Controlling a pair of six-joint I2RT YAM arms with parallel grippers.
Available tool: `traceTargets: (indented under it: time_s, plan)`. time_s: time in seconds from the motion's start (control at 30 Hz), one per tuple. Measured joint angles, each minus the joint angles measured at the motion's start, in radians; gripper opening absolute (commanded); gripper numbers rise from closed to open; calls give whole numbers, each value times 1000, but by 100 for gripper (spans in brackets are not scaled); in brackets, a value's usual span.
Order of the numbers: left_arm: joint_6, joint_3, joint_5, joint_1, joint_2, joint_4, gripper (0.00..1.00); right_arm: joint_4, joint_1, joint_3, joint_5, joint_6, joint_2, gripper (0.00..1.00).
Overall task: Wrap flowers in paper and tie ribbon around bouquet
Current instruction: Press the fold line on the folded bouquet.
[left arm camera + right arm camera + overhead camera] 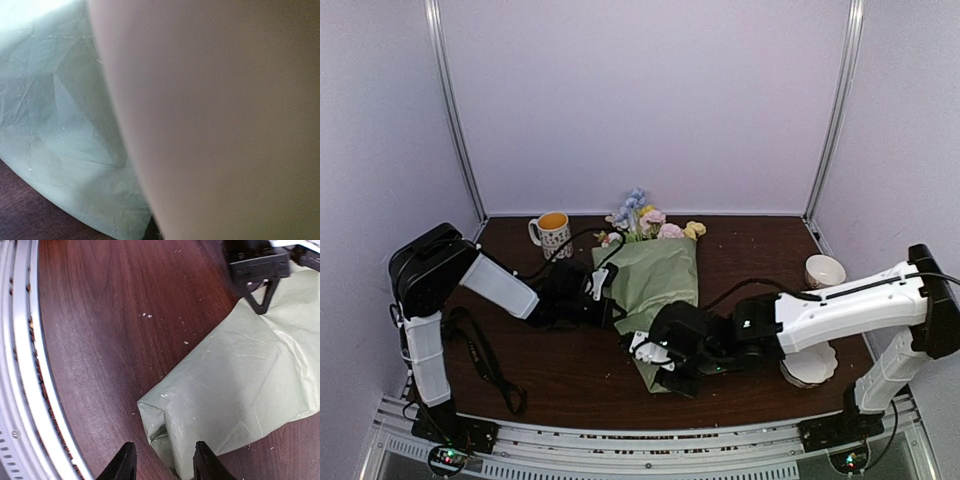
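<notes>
The bouquet lies mid-table: the pale green paper (665,275) is rolled round the flowers (648,222), whose pastel blooms stick out at the far end. My left gripper (603,283) is shut at the paper's left edge. In the left wrist view a peach-tan blur close to the lens fills the frame and hides its fingers. My right gripper (165,465) is open at the narrow near end of the paper (240,375), which sits just ahead of its fingertips (125,462), unheld. The black ribbon (485,362) lies loose beside the left arm.
A mug (552,233) with an orange inside stands at the back left of the bouquet. A white bowl (824,270) is at the right, and a white plate (810,365) lies under the right arm. A metal rail (22,390) runs along the table's near edge.
</notes>
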Motion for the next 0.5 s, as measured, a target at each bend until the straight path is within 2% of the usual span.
traceTargets:
  time_s: [0.23,0.5]
  plan:
    - [0,0,4,1,0,1,0,-102,66,92,178,-98,283,39]
    - [0,0,6,2,0,1,0,-156,67,120,265,-98,317,37]
